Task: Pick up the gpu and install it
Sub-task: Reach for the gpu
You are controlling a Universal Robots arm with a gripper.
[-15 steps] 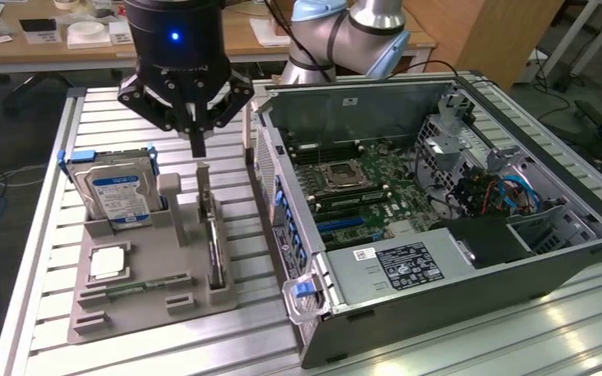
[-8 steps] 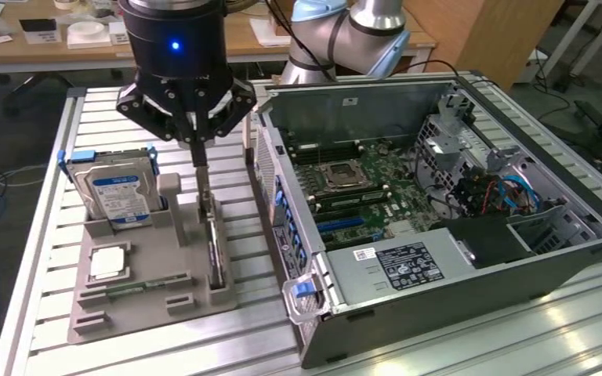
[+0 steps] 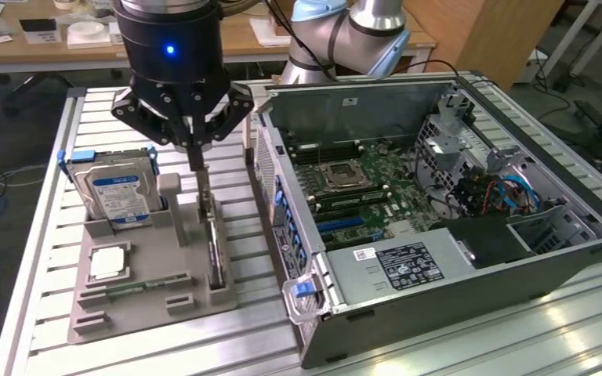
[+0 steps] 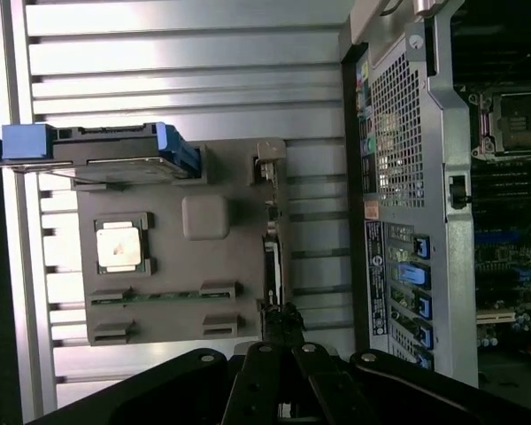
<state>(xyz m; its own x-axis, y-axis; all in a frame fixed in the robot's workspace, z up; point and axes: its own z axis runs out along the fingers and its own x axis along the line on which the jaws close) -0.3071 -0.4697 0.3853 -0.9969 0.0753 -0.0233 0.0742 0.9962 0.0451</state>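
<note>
The gpu (image 3: 215, 254) stands on edge in a slot of the grey holder (image 3: 160, 313), left of the open computer case (image 3: 552, 258) in the exterior view. It shows edge-on in the wrist view as a thin dark strip (image 4: 272, 257). My gripper (image 3: 195, 160) hangs straight above the card's near end with its fingers shut together. The fingertips (image 4: 284, 320) sit right at the card's upper edge, and they do not pinch it. The card still rests in its slot.
On the same holder stand a silver hard drive (image 3: 113, 192) in a blue frame, a processor chip (image 3: 107, 262) and a memory stick (image 3: 134, 287). The case lies on its side, motherboard (image 3: 353, 188) exposed. Everything rests on a slatted metal table (image 3: 175, 352).
</note>
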